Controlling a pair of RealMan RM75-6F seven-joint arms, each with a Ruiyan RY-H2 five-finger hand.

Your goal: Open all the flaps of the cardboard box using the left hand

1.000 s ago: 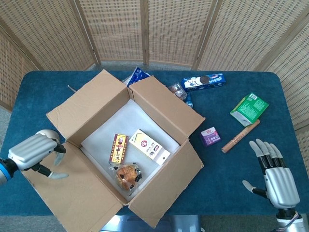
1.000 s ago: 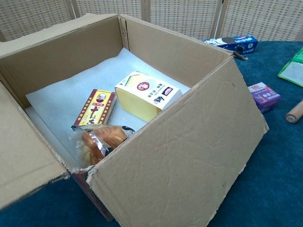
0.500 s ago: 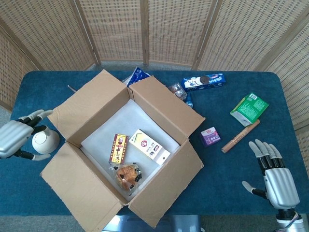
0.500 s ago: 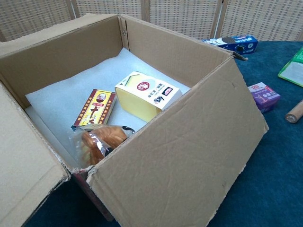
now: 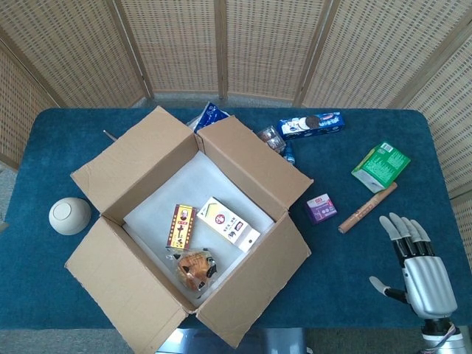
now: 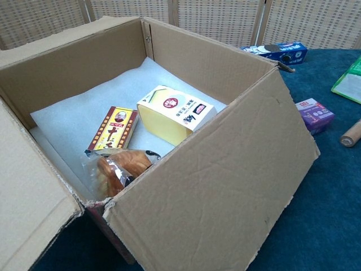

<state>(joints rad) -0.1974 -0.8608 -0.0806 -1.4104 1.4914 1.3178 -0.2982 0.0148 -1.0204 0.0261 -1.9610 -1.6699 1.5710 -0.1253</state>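
The cardboard box (image 5: 140, 158) stands in the middle of the blue table with its flaps (image 5: 125, 287) folded outward. Inside on white foam lie a yellow carton (image 5: 228, 223), a red-and-yellow packet (image 5: 180, 225) and a wrapped bun (image 5: 193, 268). The chest view shows the box (image 6: 225, 186) from close up, with the same carton (image 6: 175, 113), packet (image 6: 113, 130) and bun (image 6: 115, 169). My left hand shows in neither view. My right hand (image 5: 417, 269) hovers over the front right of the table, fingers spread, holding nothing.
A white ball-like object (image 5: 69, 215) lies left of the box. Right of it are a small purple box (image 5: 321, 209), a wooden stick (image 5: 366, 207), a green packet (image 5: 380, 166) and a blue cookie pack (image 5: 311, 124). A blue bag (image 5: 209, 116) lies behind.
My left hand has drawn back off the left edge and out of view. The front-left flap it was touching has dropped outward and now lies still.
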